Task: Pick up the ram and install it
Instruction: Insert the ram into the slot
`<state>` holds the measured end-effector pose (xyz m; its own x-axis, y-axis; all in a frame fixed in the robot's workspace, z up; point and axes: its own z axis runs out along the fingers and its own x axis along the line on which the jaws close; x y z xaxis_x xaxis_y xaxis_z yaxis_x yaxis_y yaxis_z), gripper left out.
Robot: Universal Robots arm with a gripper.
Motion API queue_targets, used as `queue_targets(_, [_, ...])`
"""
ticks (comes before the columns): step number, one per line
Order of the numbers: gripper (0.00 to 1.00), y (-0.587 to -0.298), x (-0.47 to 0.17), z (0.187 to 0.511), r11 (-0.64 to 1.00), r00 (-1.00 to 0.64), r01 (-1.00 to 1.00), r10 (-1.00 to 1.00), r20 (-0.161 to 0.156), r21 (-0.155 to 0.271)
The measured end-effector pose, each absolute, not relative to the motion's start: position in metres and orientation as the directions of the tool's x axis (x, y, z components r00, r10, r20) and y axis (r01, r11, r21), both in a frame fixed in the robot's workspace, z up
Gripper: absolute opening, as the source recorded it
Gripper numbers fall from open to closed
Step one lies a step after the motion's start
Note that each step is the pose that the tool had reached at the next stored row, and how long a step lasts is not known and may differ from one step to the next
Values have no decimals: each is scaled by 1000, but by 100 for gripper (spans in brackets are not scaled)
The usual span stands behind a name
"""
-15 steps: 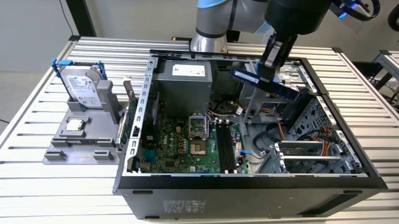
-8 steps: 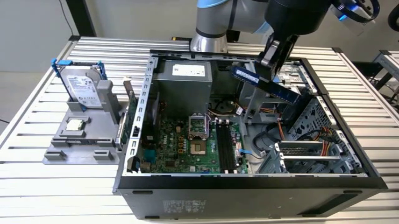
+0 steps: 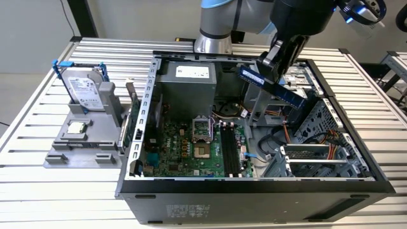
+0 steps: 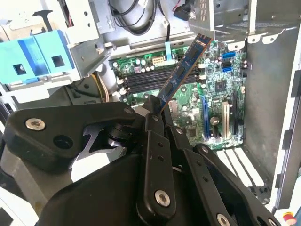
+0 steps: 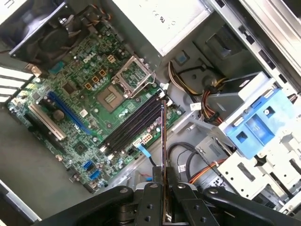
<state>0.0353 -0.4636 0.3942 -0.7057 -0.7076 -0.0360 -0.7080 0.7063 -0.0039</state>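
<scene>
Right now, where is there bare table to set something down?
Free: table slats between the grey holder and the near edge, and beside the case on the exterior view's right. Crowded: inside the case, under the ram.

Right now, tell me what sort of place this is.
Probably a robotics lab bench for computer assembly: an open PC case sits on a slatted metal table, a grey fixture beside it holds a hard drive, and the gripper holds the ram above the motherboard.
</scene>
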Motion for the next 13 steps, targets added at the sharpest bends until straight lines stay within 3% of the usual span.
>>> queue_targets(13, [0, -464, 35, 394, 808, -808, -589, -588, -36, -4])
